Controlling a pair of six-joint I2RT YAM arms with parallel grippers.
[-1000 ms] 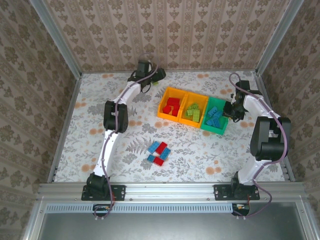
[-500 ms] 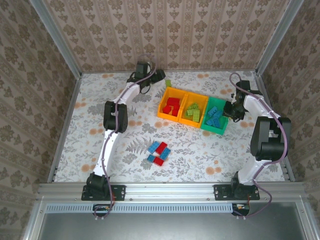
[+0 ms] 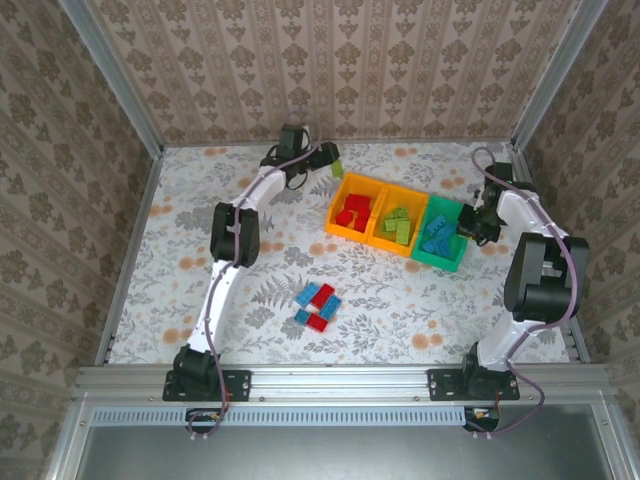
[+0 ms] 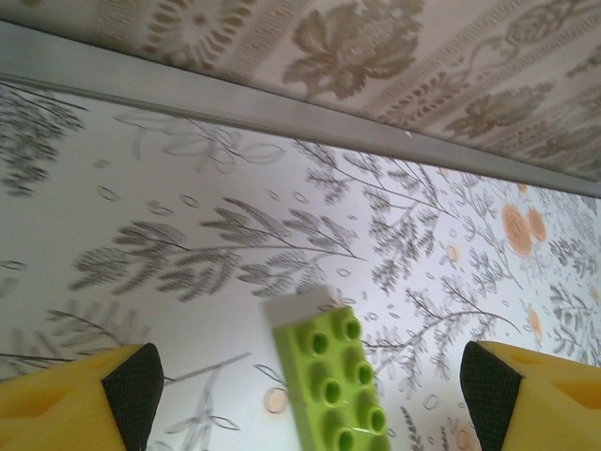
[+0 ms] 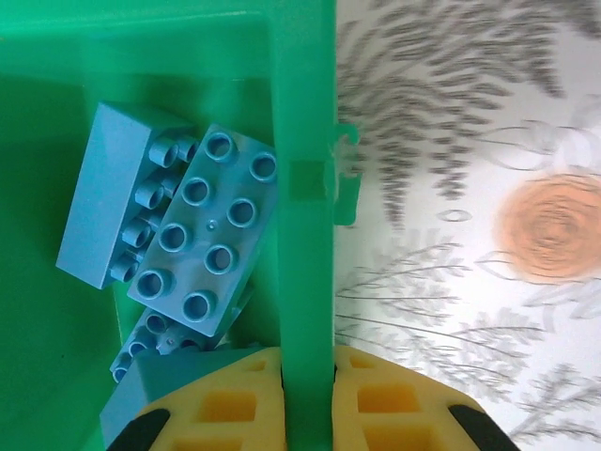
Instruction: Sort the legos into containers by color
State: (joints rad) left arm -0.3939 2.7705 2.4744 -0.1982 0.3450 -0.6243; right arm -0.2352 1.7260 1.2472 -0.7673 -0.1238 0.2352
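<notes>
**Bin row dragged right; stray lime brick framed for pickup**

**Change noted.** Over the last second the containers (image 3: 392, 247) have slid to the right as one joined row. They were towed by the right fingers (image 5: 258, 404), which are pressed together on the end wall of the green bin (image 5: 305, 188). The left fingers (image 4: 89, 399) have reached further along the far edge of the tabletop (image 3: 200, 230). They now stand spread wide either side of a lime brick (image 4: 333, 385) without touching it.

**Meaning for you.** The shift likely gives that brick some room from the corner of the row, so a clean close on it looks possible. Its home would be the middle bin.

**Stock, as it lies:**
- Left orange bin (image 3: 348, 235): red bricks (image 3: 353, 210) only.
- Middle orange bin: lime bricks (image 3: 398, 222) only.
- Green bin: light blue bricks (image 5: 202, 230), one studs-up and another tipped on its side against it.
- Lime brick: flat on the tabletop, studs up, two rows of studs. It lies by the far edge, just beside the far corner of the left orange bin.
- Loose pile (image 3: 317, 305): red and light blue bricks clustered mid-tabletop, well apart from the row and not yet sorted.
</notes>
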